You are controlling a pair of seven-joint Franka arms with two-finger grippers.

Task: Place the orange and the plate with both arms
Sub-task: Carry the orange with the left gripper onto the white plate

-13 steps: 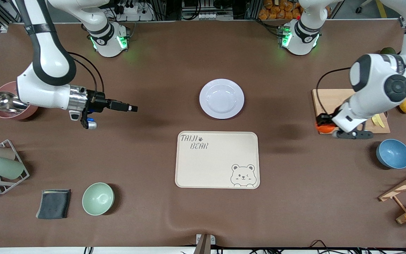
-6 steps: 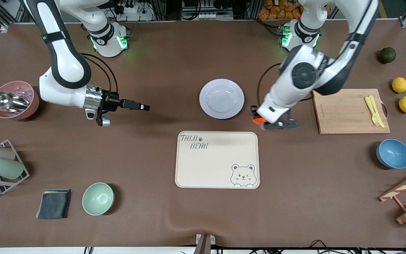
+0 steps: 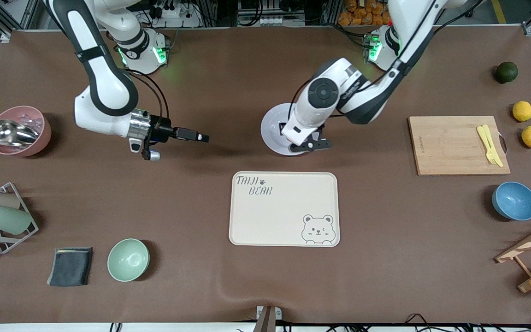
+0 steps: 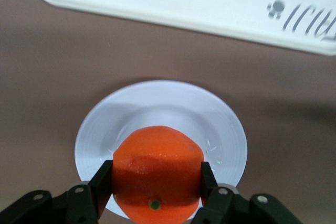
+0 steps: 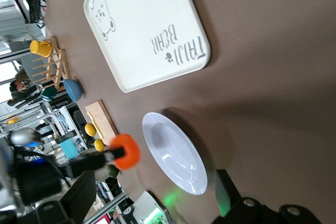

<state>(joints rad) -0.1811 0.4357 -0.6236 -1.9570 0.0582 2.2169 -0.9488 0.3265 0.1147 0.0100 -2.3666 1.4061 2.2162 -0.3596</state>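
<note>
The left gripper (image 4: 157,184), clamped on the orange (image 4: 157,174), now hangs over the plate (image 3: 272,133), no longer over the cutting board. The right gripper (image 3: 198,137) sits closer to the plate.

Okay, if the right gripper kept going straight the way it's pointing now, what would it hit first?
Probably the plate. The open right gripper points down at a slant toward it, and the left gripper holds the orange above it. How high the right gripper is remains unclear, so it might pass over.

We see a bright red-orange round fruit (image 4: 157,171), a glossy lavender-white round plate (image 4: 220,129), a cream bear-printed rectangular tray (image 3: 284,210) and a brown surface (image 3: 385,240).
</note>
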